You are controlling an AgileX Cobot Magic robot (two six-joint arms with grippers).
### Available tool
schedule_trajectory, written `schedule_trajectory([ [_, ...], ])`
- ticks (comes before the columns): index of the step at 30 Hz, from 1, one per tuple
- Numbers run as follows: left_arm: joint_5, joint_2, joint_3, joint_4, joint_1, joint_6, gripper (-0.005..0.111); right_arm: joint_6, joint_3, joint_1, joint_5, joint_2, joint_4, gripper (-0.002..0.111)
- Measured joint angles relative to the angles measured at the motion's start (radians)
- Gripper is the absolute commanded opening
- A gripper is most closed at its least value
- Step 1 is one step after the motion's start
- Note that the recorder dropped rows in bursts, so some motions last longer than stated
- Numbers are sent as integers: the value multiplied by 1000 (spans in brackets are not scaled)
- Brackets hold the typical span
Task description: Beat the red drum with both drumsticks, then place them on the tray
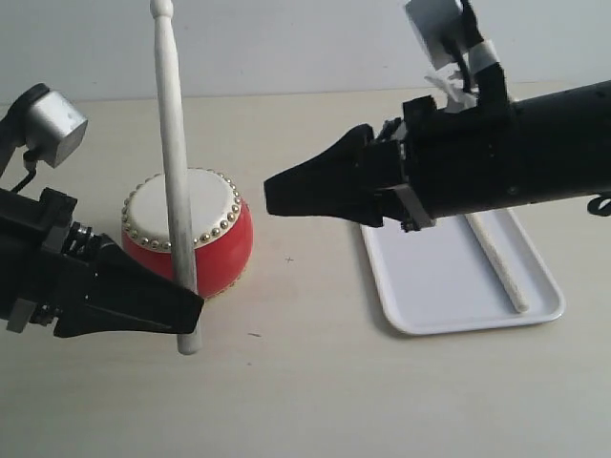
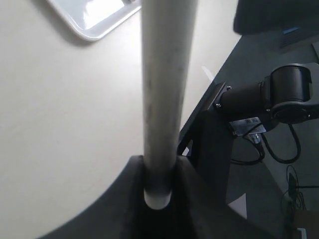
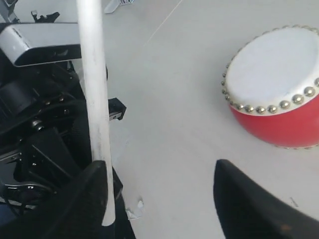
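The red drum [image 1: 205, 234] with its cream, gold-studded top stands left of centre on the table; the right wrist view shows the drum [image 3: 276, 79] too. My left gripper [image 1: 191, 310] is shut on one drumstick [image 1: 172, 143], which stands nearly upright in front of the drum. In the left wrist view that drumstick [image 2: 164, 89] rises from between the fingers of the left gripper [image 2: 158, 167]. My right gripper [image 1: 272, 196] hovers open and empty between drum and tray, and in its wrist view the right gripper [image 3: 159, 167] has its jaws wide apart. The other drumstick [image 1: 501, 262] lies on the white tray [image 1: 430, 277].
The upright stick [image 3: 94, 99] and the left arm with its camera [image 3: 45, 42] face my right gripper. A corner of the tray [image 2: 94, 20] shows in the left wrist view. There the table edge drops to a dark floor with an arm base [image 2: 279, 94].
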Motion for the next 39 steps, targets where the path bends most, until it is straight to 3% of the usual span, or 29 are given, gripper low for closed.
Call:
schedule_trajectory([
  [16,23,70,37,-81,0,96,0,-79,0,84,-21,101,159,60],
  [24,16,71,38,-132,0,116,0,-79,0,90,45,124,160,60],
  [29,13,71,38,-161,0,118,0,-119,0,160,24,124,156,60],
  [39,21,71,38,-167,0,118,0,-153,-24,165,-17,124,163,60],
])
